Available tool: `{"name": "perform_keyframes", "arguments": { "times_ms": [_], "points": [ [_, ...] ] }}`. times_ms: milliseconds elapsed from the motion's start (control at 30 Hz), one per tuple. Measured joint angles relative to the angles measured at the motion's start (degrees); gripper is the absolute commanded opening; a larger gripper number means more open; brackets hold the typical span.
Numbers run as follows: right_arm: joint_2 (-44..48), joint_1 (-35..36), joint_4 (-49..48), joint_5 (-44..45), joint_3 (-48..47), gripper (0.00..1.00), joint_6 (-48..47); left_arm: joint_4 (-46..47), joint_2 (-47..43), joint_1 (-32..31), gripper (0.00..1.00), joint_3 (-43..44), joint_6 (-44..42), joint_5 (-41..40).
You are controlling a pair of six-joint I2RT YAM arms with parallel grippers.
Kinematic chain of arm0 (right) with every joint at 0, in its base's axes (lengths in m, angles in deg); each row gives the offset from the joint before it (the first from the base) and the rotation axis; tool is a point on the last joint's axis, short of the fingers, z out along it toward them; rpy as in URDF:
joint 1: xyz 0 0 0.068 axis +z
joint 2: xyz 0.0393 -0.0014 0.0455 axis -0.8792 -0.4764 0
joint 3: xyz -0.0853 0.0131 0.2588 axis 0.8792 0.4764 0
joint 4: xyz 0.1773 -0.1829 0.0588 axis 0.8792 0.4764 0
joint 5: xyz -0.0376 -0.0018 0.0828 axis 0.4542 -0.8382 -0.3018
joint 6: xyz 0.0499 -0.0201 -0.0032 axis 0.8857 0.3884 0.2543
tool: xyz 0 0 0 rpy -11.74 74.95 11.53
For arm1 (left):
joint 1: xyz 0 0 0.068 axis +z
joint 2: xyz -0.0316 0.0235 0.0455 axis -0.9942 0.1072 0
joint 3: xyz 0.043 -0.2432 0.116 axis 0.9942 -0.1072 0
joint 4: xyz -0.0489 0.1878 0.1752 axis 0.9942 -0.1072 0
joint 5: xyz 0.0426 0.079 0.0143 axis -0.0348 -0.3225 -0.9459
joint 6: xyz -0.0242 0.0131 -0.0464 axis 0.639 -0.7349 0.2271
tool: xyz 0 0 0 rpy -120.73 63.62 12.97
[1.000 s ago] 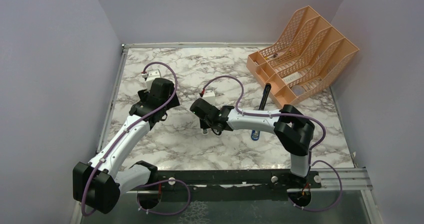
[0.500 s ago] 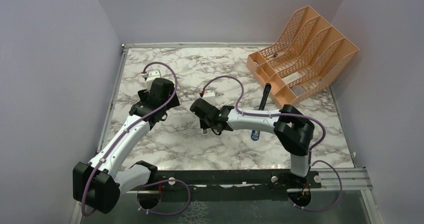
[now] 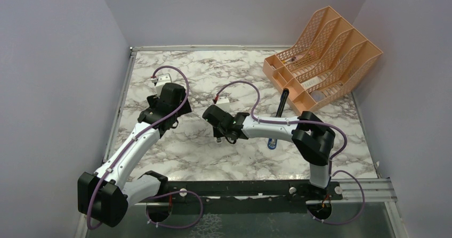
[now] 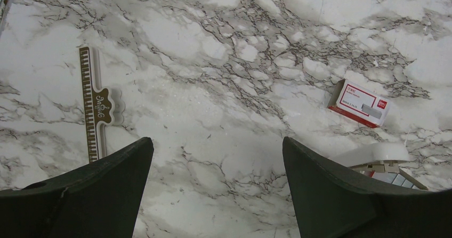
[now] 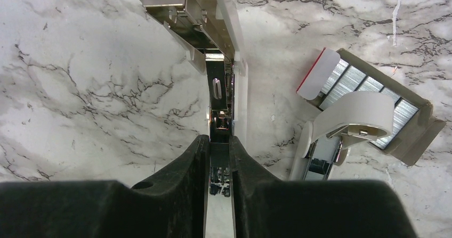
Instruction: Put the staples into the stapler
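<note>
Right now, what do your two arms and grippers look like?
Both arms match: the left arm and right arm have white tubular links between chunky black joint housings, with a thin purple cable looping along each. The left gripper and right gripper have matte black, wedge-shaped fingers. No markings or sleeves show.

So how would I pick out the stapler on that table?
On the marble table, look just ahead of the right gripper. The stapler lies there opened out: long, slim, white, with a silver inner channel, unlike the boxed staple tray beside it.
</note>
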Motion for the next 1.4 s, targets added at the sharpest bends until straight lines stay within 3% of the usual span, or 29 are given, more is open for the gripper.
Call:
{"name": "perform_keyframes", "arguments": {
  "times_ms": [1100,1200,1300,1400],
  "points": [
    [1.5,0.8,1.6,-0.7,-1.0,0.41,-1.1,0.0,-0.2,0.0,0.91,0.0,0.0,0.2],
    [2.6,0.8,2.0,0.2,-1.1,0.45,-1.6,0.2,-0.4,0.0,0.92,-0.2,0.1,1.1],
    [4.7,0.1,2.8,1.3,-1.1,0.57,-2.0,0.5,-1.6,0.0,0.94,-1.4,0.5,2.6],
    [7.4,-1.2,3.1,1.4,-1.2,0.6,-2.6,0.6,-2.5,0.1,0.98,-2.9,1.0,4.6]
  ]
}}
